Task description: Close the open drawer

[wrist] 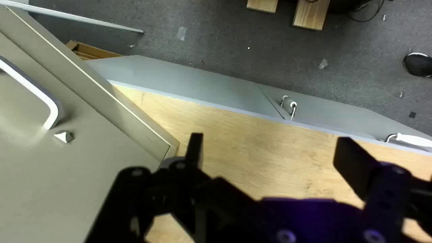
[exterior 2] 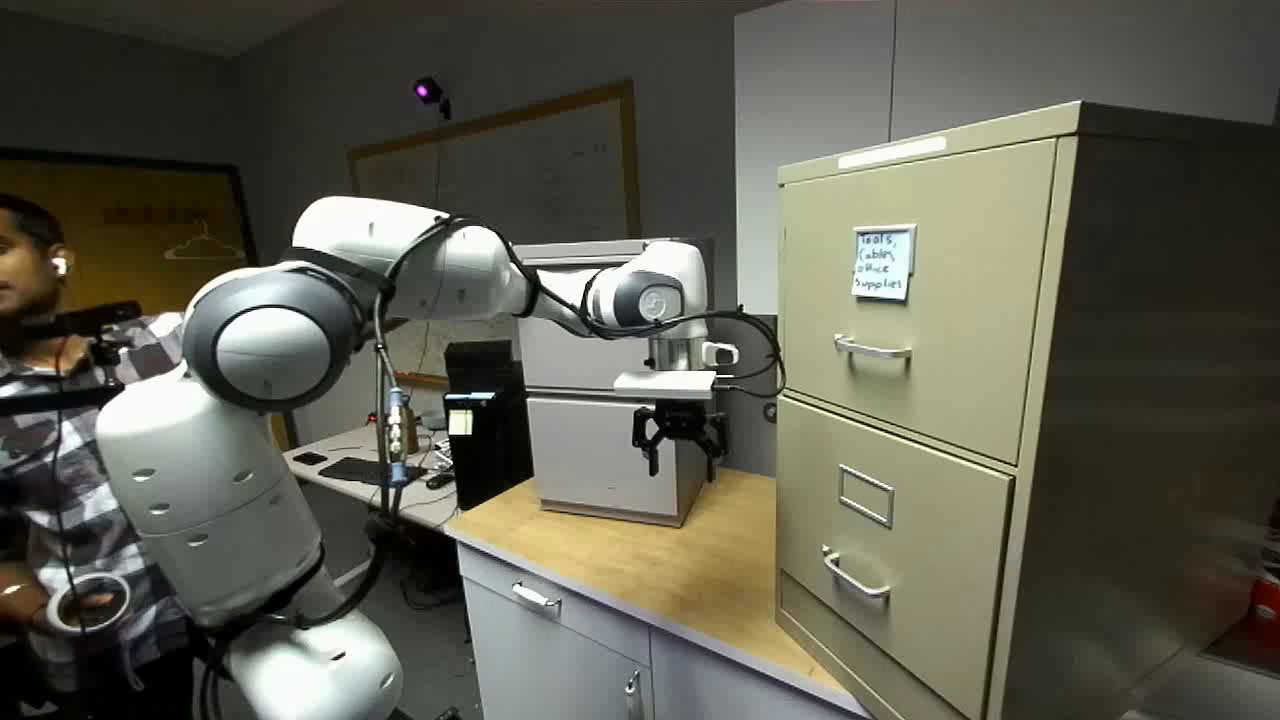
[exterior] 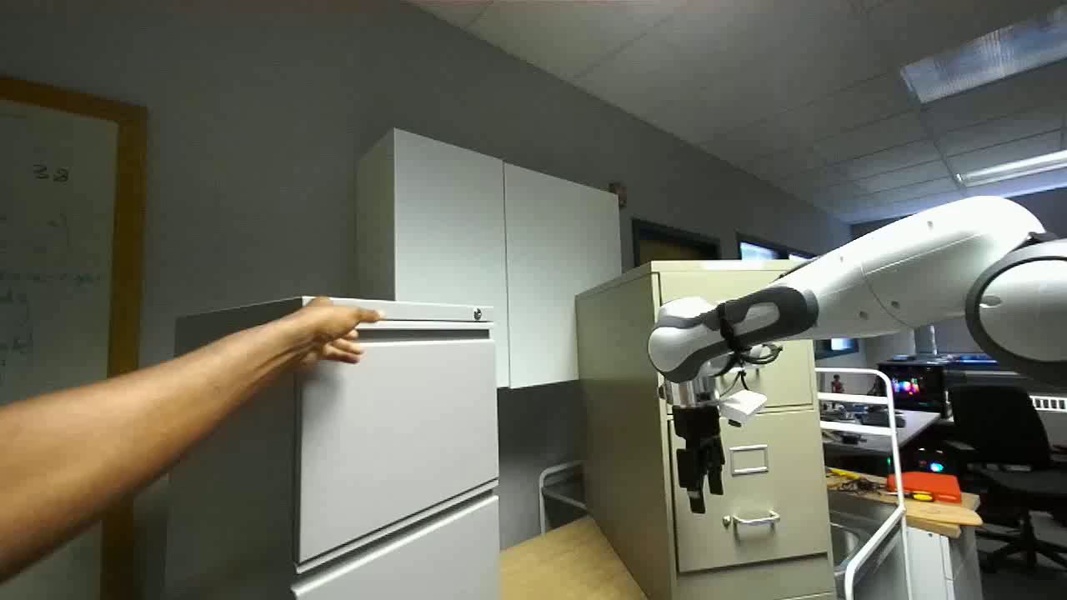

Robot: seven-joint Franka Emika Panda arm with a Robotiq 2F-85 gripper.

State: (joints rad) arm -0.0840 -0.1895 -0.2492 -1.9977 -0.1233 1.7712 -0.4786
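The wide upper drawer (exterior: 404, 437) of the light-grey cabinet (exterior: 237, 496) looks closed, its front level with the lower drawer (exterior: 425, 575) below. A bare hand (exterior: 332, 329) lies at the cabinet's upper front corner. Over the wooden worktop (exterior 2: 620, 550), near the beige filing cabinet (exterior 2: 965, 400), the jaws point down, spread wide, holding nothing.

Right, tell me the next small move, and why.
I'd likely hold the open claw where it hangs until the person's hand is out of the way: it is at the top edge of the grey cabinet, by the upper drawer, whose front looks flush with the lower drawer, so there seems nothing to push yet.
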